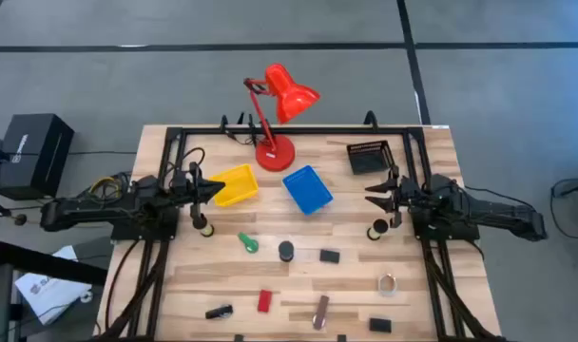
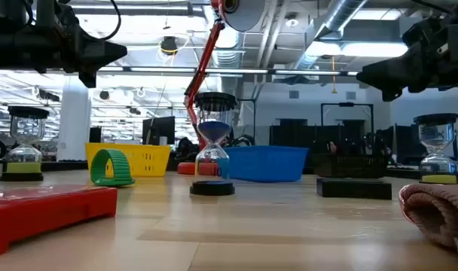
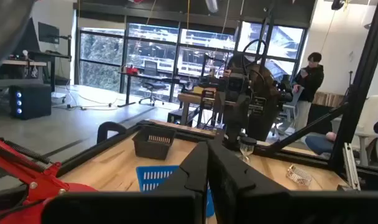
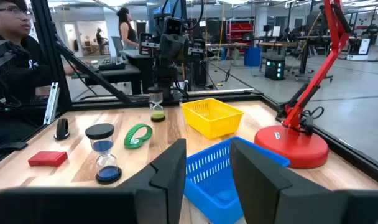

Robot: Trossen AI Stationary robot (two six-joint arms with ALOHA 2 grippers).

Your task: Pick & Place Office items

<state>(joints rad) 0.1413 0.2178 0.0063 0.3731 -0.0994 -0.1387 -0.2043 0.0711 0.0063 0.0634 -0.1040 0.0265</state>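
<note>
While both arms hover level, left tool closed, right tool parted.

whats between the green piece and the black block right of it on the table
The blue-sand hourglass stands between the green piece and the black block, clearest in the high view.

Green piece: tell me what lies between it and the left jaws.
Nothing visible blocks it. The left gripper hangs above the table beside the yellow tray, jaws shut. The green piece lies on bare wood nearer the front. The small hourglass stands off to one side of that line.
</note>
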